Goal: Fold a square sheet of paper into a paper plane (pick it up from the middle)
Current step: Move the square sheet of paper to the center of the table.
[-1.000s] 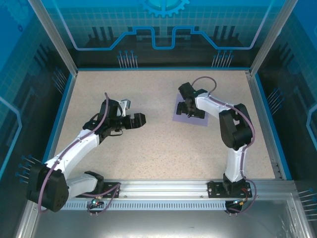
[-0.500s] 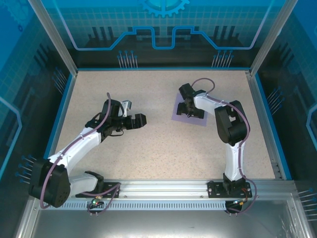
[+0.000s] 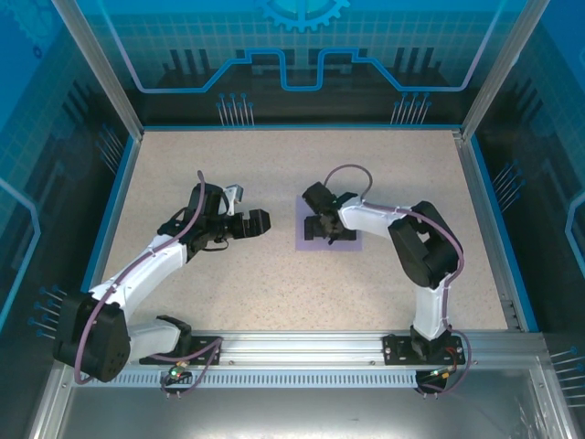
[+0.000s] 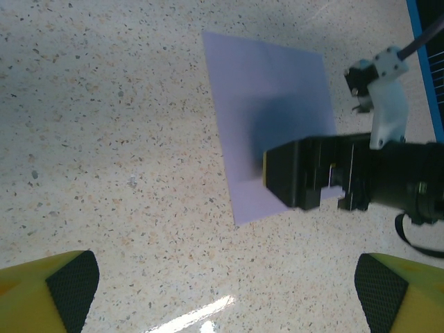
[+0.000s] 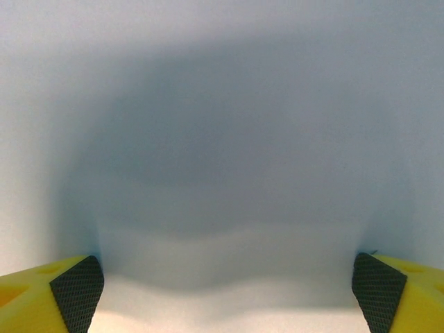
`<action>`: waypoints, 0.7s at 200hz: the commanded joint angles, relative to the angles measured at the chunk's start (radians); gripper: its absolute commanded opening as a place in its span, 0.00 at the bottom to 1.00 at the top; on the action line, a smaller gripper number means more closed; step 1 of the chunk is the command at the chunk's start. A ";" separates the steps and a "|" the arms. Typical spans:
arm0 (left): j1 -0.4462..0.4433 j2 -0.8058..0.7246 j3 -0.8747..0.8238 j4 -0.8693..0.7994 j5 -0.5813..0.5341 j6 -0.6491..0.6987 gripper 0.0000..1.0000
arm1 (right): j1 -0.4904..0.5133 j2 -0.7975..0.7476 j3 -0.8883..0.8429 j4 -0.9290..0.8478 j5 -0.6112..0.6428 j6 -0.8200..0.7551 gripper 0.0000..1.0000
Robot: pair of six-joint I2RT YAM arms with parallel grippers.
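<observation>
The square sheet of paper (image 3: 305, 240) lies flat on the speckled table, just right of centre. It is pale lilac and plain (image 4: 257, 90). My right gripper (image 3: 327, 230) stands on its middle, pointing down, open, with both fingertips wide apart on the sheet. In the right wrist view the paper (image 5: 222, 139) spreads across between the pads (image 5: 76, 284), with a slight pale ripple near the bottom. My left gripper (image 3: 251, 208) hovers open to the left of the sheet, apart from it. The left wrist view has the right gripper (image 4: 305, 173) on the paper's near part.
The speckled table (image 3: 228, 283) is bounded by blue rims and metal posts. The arms' base rail (image 3: 302, 352) runs along the near edge. Open tabletop (image 4: 125, 139) lies between the left gripper and the sheet.
The right gripper has slid left and toward the near edge, taking the sheet with it toward the table's centre. The left arm has barely moved.
</observation>
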State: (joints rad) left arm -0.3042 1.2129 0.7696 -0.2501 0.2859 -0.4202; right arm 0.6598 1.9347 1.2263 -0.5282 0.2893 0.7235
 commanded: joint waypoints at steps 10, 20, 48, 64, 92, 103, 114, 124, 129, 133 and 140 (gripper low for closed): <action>-0.006 -0.026 0.016 -0.027 0.018 -0.002 0.99 | 0.122 0.029 -0.117 -0.090 -0.133 0.096 0.97; -0.005 -0.033 0.012 -0.035 0.018 0.000 0.99 | 0.153 0.012 -0.139 -0.083 -0.136 0.121 0.97; -0.004 -0.052 -0.009 -0.046 0.013 0.000 0.99 | 0.221 -0.036 -0.169 -0.105 -0.133 0.175 0.98; -0.005 -0.056 -0.017 -0.049 0.016 0.000 0.99 | 0.240 -0.078 -0.175 -0.121 -0.115 0.195 0.98; -0.005 -0.061 -0.026 -0.048 0.016 -0.002 0.99 | 0.250 -0.134 -0.136 -0.167 -0.082 0.194 0.98; -0.005 -0.063 -0.026 -0.047 0.016 -0.002 0.99 | 0.250 -0.150 -0.104 -0.186 -0.061 0.187 0.99; -0.005 -0.064 -0.027 -0.049 0.015 -0.002 0.99 | 0.245 -0.160 -0.068 -0.197 -0.042 0.175 0.99; -0.007 -0.064 -0.027 -0.049 0.014 -0.002 0.99 | 0.231 -0.160 -0.041 -0.194 -0.033 0.167 0.99; -0.006 -0.064 -0.026 -0.049 0.013 -0.002 0.99 | 0.223 -0.156 -0.032 -0.189 -0.031 0.163 0.99; -0.005 -0.066 -0.026 -0.049 0.013 -0.003 0.99 | 0.217 -0.150 -0.023 -0.187 -0.029 0.158 0.99; -0.006 -0.068 -0.027 -0.050 0.012 -0.004 0.99 | 0.207 -0.136 -0.007 -0.187 -0.024 0.151 0.99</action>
State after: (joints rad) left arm -0.3042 1.1702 0.7559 -0.2836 0.2859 -0.4198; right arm 0.8940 1.8080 1.1461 -0.6792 0.2512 0.8757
